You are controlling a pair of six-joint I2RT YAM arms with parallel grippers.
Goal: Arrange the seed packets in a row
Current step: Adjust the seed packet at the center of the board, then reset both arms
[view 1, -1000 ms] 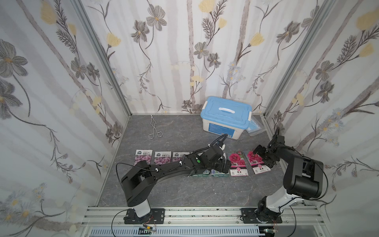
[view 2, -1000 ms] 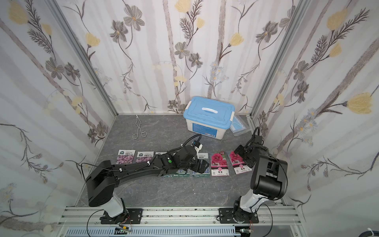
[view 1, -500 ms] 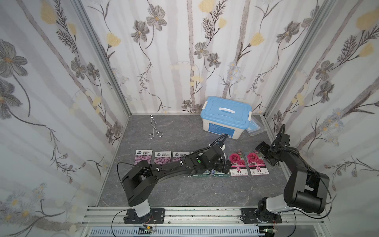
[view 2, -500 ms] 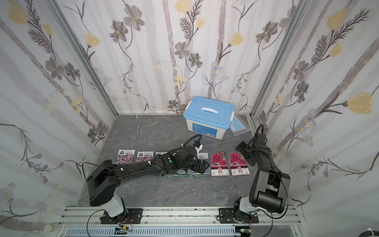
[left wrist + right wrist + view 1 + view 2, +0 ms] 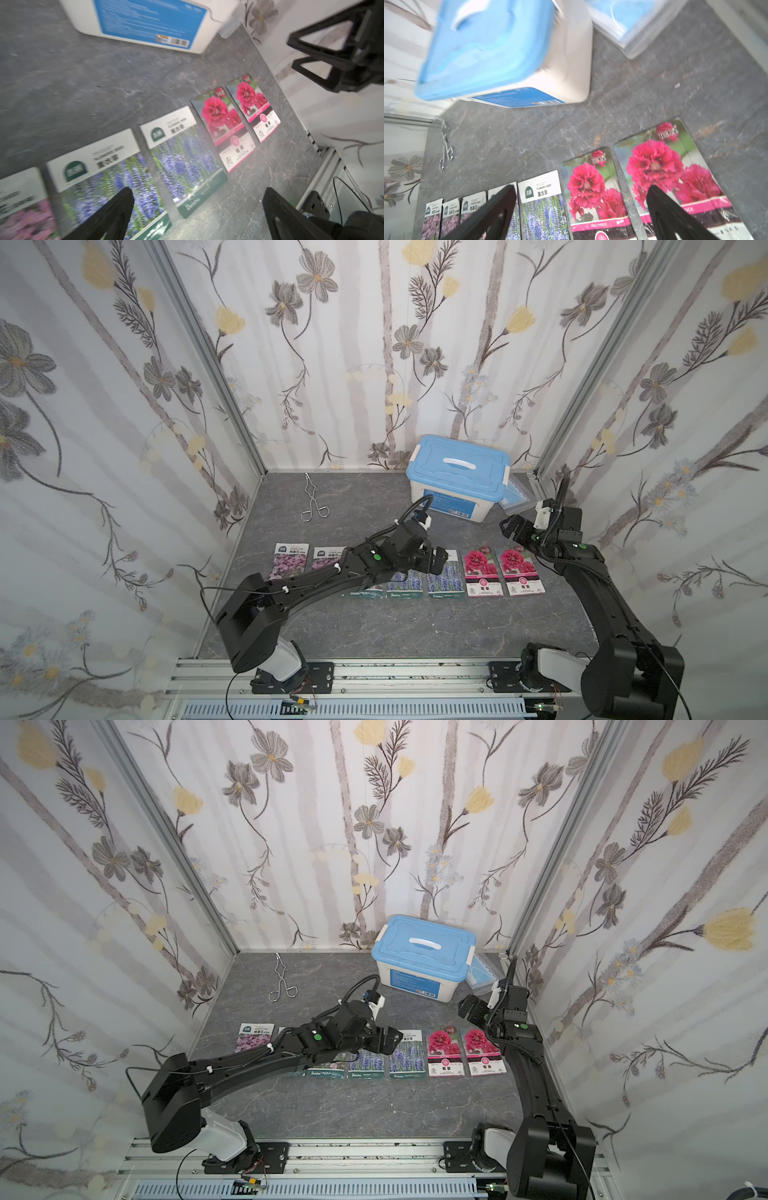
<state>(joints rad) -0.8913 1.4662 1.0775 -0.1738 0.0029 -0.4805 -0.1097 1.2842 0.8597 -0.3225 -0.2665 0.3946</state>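
**Seven seed packets (image 5: pixel 405 587) in one row, nothing gripped**

Laid flat and face up, edge beside edge, across the middle of the grey bench (image 5: pixel 374 626). From the robot's left: three pink-flower packets (image 5: pixel 291 562), two lavender packets (image 5: pixel 445 583), two magenta packets (image 5: pixel 482 572). Third pink one and part of the lavender pair hidden under the left arm in both top views; all seven countable in the right wrist view.

Over the lavender pair, spread wide and gripping nothing: the left fingers (image 5: pixel 116 212). Not touching the paper.

Likewise spread wide and empty: the right fingers (image 5: pixel 670 216), raised clear of the row, just behind the magenta pair.

Farther back: a white box (image 5: pixel 457 472) with a blue lid near the rear wall, a clear blue-edged pouch (image 5: pixel 515 499) tucked beside it toward the right corner, and metal tongs (image 5: pixel 313 502) lying well apart near the back left.
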